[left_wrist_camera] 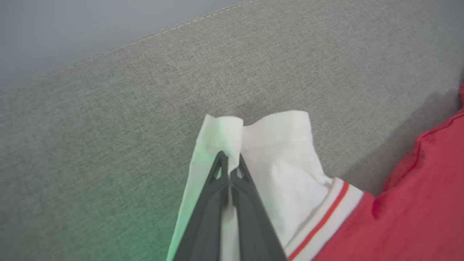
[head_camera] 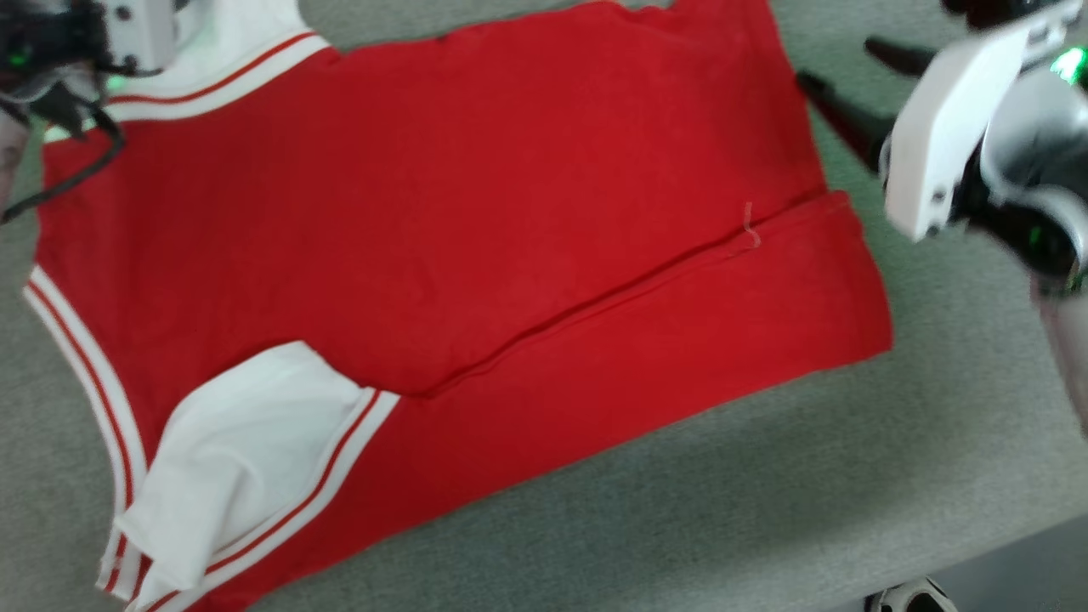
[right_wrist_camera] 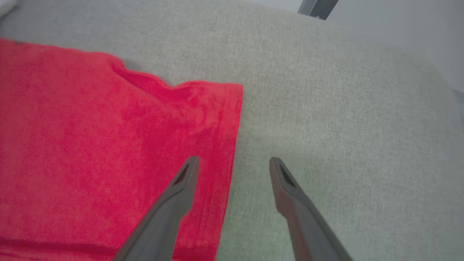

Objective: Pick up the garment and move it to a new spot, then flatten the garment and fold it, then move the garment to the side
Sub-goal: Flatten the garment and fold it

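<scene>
Small red jersey shirt (head_camera: 476, 238) w/ white sleeves and striped trim lies spread plain-side up on the grey woven upholstered surface (head_camera: 765, 476), near long edge folded over the body.

Risks: left gripper (left_wrist_camera: 229, 161) has only the outer edge of the far-left white cotton sleeve (left_wrist_camera: 279, 156). We judge a quick pull could slip that thin bite, or drag the shirt askew and undo the near fold, since the right side is unheld.

Pose: left arm at far left, fingers pressed together on the sleeve. Right gripper (right_wrist_camera: 233, 163) hovers at the right hem, fingers spread, one over red cloth, one over grey. We see nothing in it.
</scene>
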Robot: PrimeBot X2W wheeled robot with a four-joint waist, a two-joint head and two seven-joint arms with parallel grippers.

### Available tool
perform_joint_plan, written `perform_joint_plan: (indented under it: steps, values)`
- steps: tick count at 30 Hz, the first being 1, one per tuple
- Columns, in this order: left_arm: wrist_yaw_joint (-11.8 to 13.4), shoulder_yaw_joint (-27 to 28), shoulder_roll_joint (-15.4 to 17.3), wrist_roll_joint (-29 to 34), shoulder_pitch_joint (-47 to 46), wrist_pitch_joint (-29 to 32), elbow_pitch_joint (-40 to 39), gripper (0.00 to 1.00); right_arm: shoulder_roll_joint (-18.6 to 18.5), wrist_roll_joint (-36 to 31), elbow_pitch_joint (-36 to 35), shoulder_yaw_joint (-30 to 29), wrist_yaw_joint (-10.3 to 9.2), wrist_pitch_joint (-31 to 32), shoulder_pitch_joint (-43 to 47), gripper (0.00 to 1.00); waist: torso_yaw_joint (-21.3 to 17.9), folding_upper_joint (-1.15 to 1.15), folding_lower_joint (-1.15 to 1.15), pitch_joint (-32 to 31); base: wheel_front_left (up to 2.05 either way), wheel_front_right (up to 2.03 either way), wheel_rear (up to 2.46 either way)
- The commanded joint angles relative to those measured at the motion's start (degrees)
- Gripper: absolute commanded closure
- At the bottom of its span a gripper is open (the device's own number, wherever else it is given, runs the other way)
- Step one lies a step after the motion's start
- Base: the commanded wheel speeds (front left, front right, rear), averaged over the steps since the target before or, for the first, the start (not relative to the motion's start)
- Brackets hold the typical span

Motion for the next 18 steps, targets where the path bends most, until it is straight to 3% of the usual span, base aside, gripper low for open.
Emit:
perform_joint_plan:
  steps: [1, 9, 16, 17, 18]
  values:
    - [-0.1, -0.5, -0.6, -1.0, -0.9, -0.7, -0.6, 1.0, 0.8, 0.2, 3.6, 0.0, -0.05, 1.1, -3.8, 0.0, 1.9, 0.0, 0.0, 1.2, 0.0, 0.0, 0.0]
    - [-0.1, -4.5, -2.4, -3.5, -2.9, -2.6, -2.3, 1.0, 2.7, -2.1, 21.2, 2.2, -0.05, 3.5, -15.8, 0.0, 4.9, 0.0, 0.0, 2.6, 0.0, 0.0, 0.0]
    - [-0.1, -7.7, -2.0, -6.1, -3.2, -4.2, -3.3, 1.0, 4.0, 0.9, 29.4, 5.0, -0.05, 3.8, -18.5, 0.0, 6.1, 0.0, 0.0, 2.7, 0.0, 0.0, 0.0]
    - [-0.1, -8.1, -2.1, -6.5, -3.2, -4.4, -3.5, 1.0, 3.8, 1.1, 29.9, 5.9, -0.04, 3.6, -18.4, 0.51, 6.2, 0.0, 0.0, 2.7, 0.0, 0.0, 0.0]
    - [-0.1, -8.5, -2.1, -6.8, -3.2, -4.5, -3.7, 1.0, 3.6, 1.4, 30.3, 6.8, -0.04, 3.3, -18.3, 0.66, 6.3, 0.0, 0.0, 2.6, 0.0, 0.0, 0.0]
